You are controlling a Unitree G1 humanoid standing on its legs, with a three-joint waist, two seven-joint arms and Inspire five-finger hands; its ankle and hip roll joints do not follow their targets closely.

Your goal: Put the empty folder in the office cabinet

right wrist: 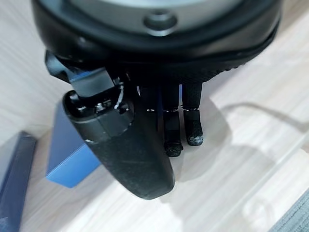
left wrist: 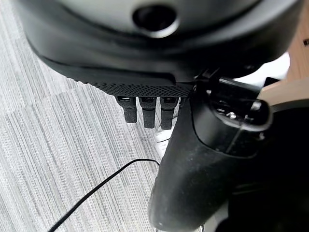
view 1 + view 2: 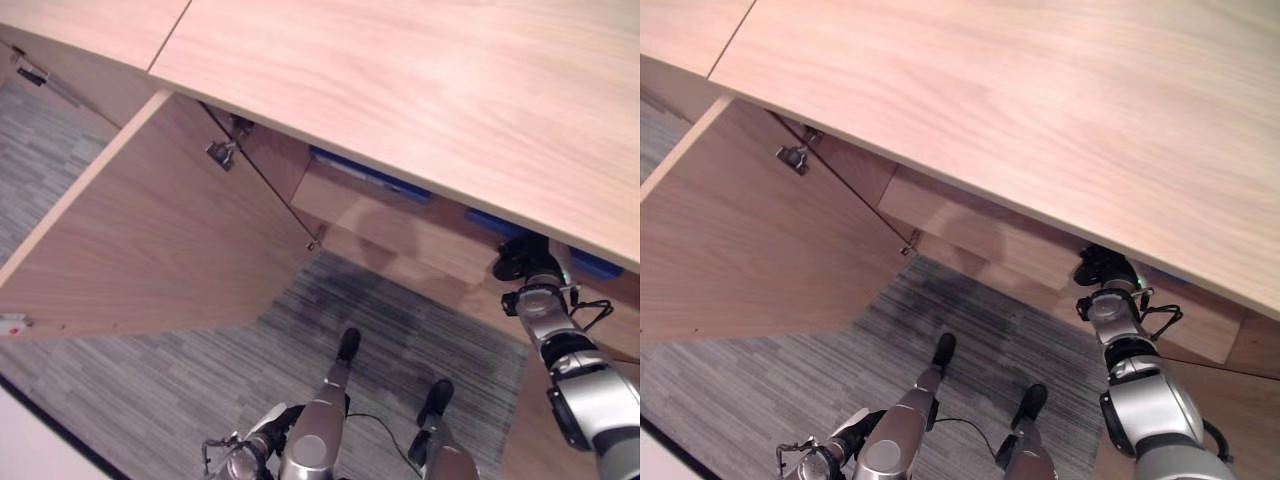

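Down low on my left, my left hand [image 3: 262, 432] hangs over the grey carpet [image 3: 150, 385] with its fingers loose and nothing in it. Past the open cabinet door [image 3: 150, 230], my right hand [image 1: 159, 111] is inside the cabinet [image 3: 400, 215], fingers closed, right by the blue folder [image 1: 67, 154] on the shelf. I see no words to read.

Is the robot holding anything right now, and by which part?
Nothing. The right hand is closed beside a blue folder in the cabinet; the left hand hangs empty.
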